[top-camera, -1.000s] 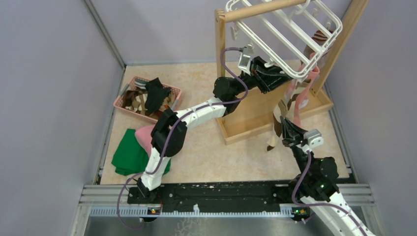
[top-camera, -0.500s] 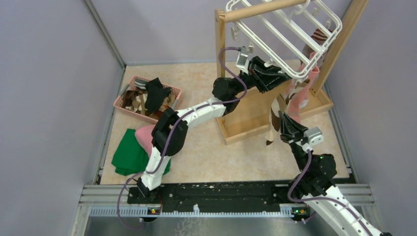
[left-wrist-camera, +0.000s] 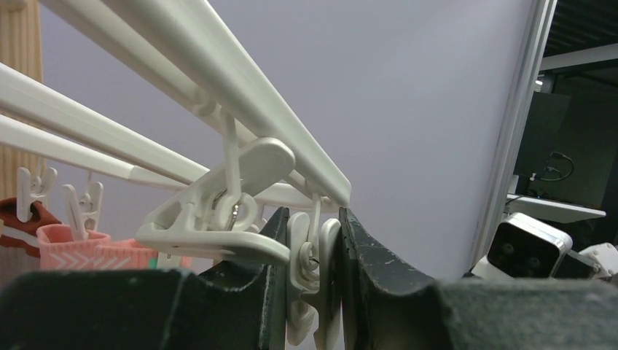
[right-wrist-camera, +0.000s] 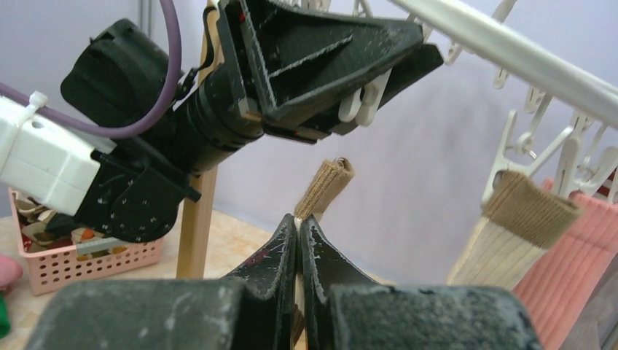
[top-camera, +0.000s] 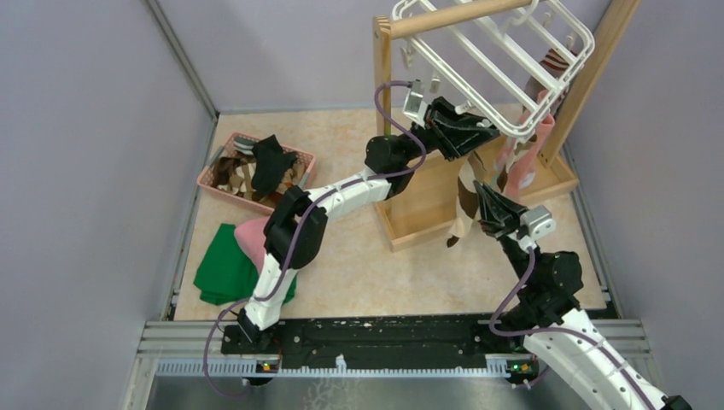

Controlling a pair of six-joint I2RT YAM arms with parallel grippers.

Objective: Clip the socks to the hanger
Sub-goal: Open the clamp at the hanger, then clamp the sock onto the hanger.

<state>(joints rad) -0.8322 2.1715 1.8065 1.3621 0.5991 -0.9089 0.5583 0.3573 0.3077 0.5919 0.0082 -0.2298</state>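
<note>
The right gripper (right-wrist-camera: 299, 226) is closed tight on the brown-and-cream sock (right-wrist-camera: 326, 182). It pinches the fabric just below the ribbed cuff, which pokes up toward 1 o'clock from the fingertips while the rest of the sock hangs down under the fingers. At 12 o'clock from that cuff, near it but apart, the left gripper (left-wrist-camera: 312, 222) is clamped on a clip (left-wrist-camera: 302, 292) dangling from the rim of the hanger (left-wrist-camera: 240, 76), one black finger pressing each side. Whether the clip's mouth is actually gaping cannot be told from here. A neighbouring clip (left-wrist-camera: 218, 219) lies tilted against the left finger at 9 o'clock. Further along the rim, at 3 o'clock in the right wrist view, a cream sock (right-wrist-camera: 521, 211) and a pink sock (right-wrist-camera: 583, 240) are already clipped. The hanger itself hangs tilted from the wooden stand (top-camera: 382, 77) at 1 o'clock on the table, and the basket (right-wrist-camera: 95, 266) of remaining socks sits at 10 o'clock. The main risk looks like a missed insertion: the cuff is limp and leans off-line, so it could brush past the mouth or fold over. If the left fingers let go too soon, the clip would snap shut on nothing or on a thin edge that slips out. Pushing upward could also swing the hanging rack, and the neighbouring clip might snag.
</note>
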